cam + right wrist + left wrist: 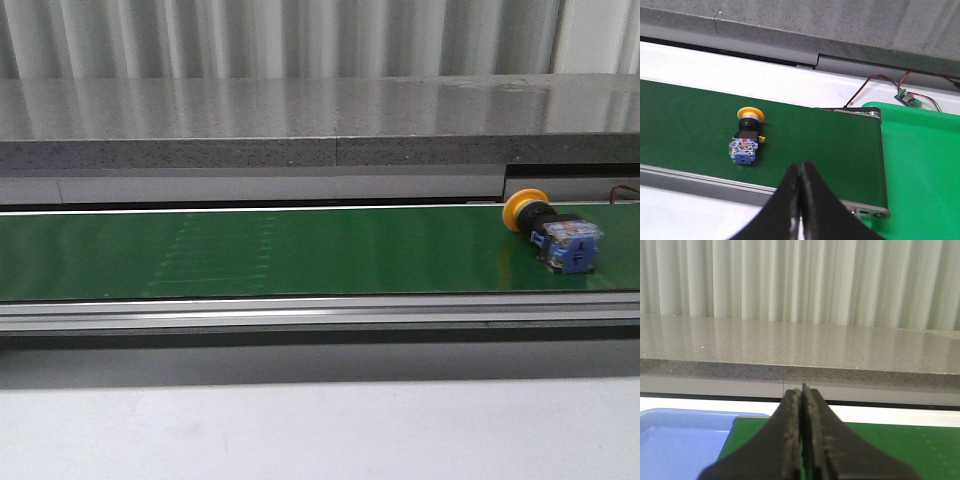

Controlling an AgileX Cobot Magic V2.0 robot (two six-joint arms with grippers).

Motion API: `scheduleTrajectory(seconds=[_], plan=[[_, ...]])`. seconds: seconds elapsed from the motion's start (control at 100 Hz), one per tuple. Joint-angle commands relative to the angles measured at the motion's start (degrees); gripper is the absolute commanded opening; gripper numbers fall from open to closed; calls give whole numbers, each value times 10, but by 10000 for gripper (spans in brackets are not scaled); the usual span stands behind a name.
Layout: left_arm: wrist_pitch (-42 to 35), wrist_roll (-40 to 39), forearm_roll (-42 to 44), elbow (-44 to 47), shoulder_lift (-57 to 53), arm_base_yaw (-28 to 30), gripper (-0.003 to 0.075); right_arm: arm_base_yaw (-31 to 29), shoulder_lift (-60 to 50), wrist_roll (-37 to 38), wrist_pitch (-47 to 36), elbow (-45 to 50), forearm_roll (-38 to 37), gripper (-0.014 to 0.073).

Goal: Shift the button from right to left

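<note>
- Nearest the camera in the right wrist view, the right gripper (799, 170) rose from the bottom centre of the frame with its jaws pressed together and nothing between them. It hung above the near edge of the green belt (805, 140), apart from the button, so no pickup had begun.
- The left gripper (803, 395) filled the bottom centre of the left wrist view, its jaws likewise pressed together and empty. It pointed across the belt, probably waiting for its turn at the receiving end.
- A blue tray (680, 440) sat in the lower left of that view, just beside the belt's end; I judged it the likely place for the drop, though only one corner of it showed.
- The button (553, 232) lay on its side at the right edge of the front view, on the belt, yellow cap toward the far rail and blue block toward the camera. It sat on the right, so the move was not yet made.
- A green tray (920, 170) lay beyond the belt's roller on the right of the right wrist view, cut off by the frame.
- Farther back, a small circuit board (905, 96) with red and black wires sat in the upper right; its markings were too small to make out.
- Neither arm appeared in the front view.
- The grey stone ledge (300, 130) and pale curtain (800, 280) closed the background.
</note>
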Motion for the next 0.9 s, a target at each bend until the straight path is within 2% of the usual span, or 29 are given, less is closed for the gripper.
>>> scheduleTrajectory(seconds=[0.0,0.22,0.44,0.62,0.89], plan=[[-57,-1,-1,14,-20,-4,-20,-1,2,-6,-36,-13,10,-67],[-60,-1,-1,1,-19,-4,-20,-1,2,-6,-36,-13,10,-67],[22,-1,-9,-51,8,-4,-20,-1,2,-6,-36,-13,10,-67],[47,-1,-36,-100,79,-4,-20,-1,2,-6,-36,-13,10,-67],[208,-1,-47,-239,262,-4,-20,-1,2,-6,-36,-13,10,-67]])
